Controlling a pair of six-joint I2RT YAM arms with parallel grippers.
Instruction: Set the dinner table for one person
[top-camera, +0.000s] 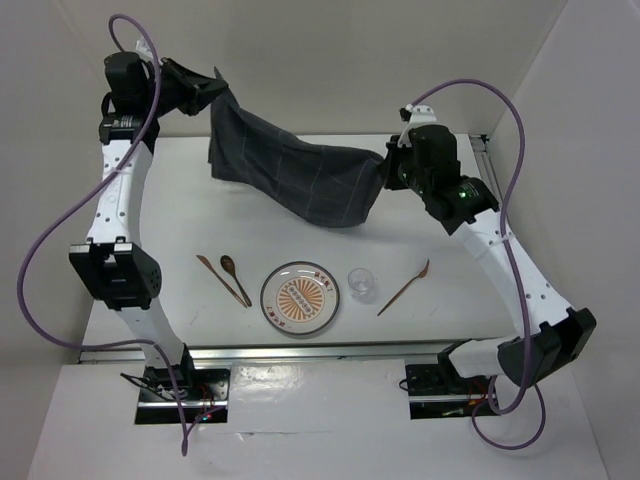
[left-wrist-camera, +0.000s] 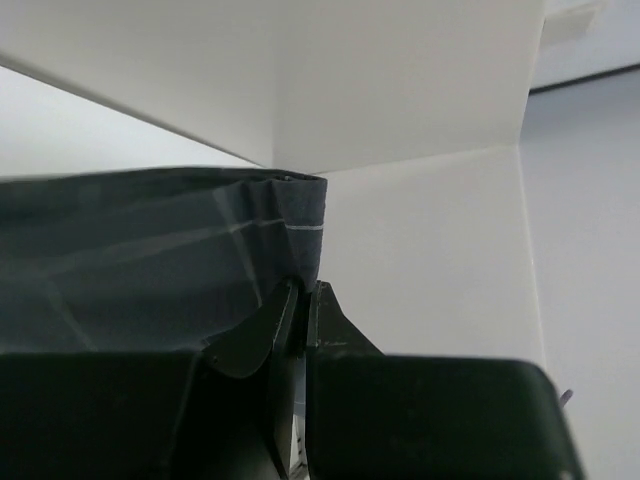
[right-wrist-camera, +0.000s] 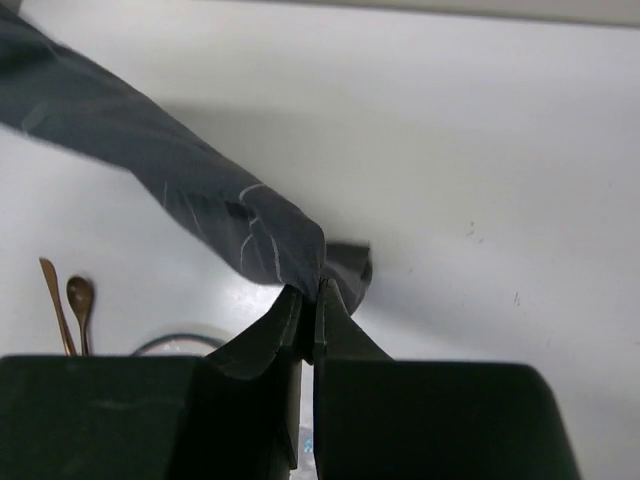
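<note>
The left pincer (left-wrist-camera: 303, 300) and right pincer (right-wrist-camera: 312, 300) are clamping the cloth (top-camera: 290, 175) over the table's (top-camera: 180, 210) far edge; its sag is clear of the glass (top-camera: 362, 283).

Robotics laboratory test cell: left arm (top-camera: 118, 200) and right arm (top-camera: 500, 245) bolted by a metal rail (top-camera: 300, 352) at the near edge of a white worktop (top-camera: 190, 220); plain white panels (top-camera: 330, 60) enclose it; purple cables (top-camera: 470, 84) run exposed.
</note>
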